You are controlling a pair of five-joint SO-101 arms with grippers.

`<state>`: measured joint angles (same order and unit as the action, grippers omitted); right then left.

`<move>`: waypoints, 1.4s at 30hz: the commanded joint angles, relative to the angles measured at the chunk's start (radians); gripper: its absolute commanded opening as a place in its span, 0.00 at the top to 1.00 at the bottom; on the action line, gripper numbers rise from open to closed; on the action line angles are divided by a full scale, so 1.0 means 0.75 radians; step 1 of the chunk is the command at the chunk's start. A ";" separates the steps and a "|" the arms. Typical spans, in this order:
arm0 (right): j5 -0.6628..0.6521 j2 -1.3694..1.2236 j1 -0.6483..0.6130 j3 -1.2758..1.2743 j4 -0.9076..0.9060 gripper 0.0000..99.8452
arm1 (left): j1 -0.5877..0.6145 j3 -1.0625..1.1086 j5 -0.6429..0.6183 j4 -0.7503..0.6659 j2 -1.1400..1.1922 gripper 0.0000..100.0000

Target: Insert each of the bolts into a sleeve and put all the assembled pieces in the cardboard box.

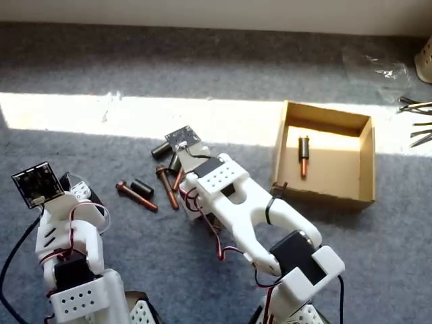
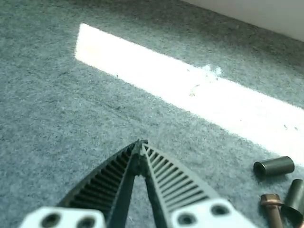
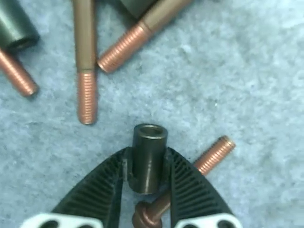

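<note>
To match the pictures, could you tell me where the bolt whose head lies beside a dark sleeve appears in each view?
High view: the bolt lies left of the right arm.
Left wrist view: its head, beside the dark sleeve, past the left gripper.
Right wrist view: its threaded shaft, ahead of the right gripper.
Shared landmark: the dark sleeve.

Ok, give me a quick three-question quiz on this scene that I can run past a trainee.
1. True or false: the left end effector is wide open.
2. What does the right end effector grip? A) nothing B) a sleeve C) a cable
3. How many assembled pieces lie in the cardboard box?
Key: 1 false, it is shut; 2 B; 3 one.
</note>
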<state>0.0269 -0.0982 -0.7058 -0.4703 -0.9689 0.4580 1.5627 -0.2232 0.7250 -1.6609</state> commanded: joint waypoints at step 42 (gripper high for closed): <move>-0.274 0.911 0.048 0.021 -0.140 1.00 | -0.210 0.015 0.219 -0.110 -0.013 1.00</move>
<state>-0.1741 0.4757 -0.6981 -0.4304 -1.0656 0.3675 1.5827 -0.1281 0.6621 -1.6609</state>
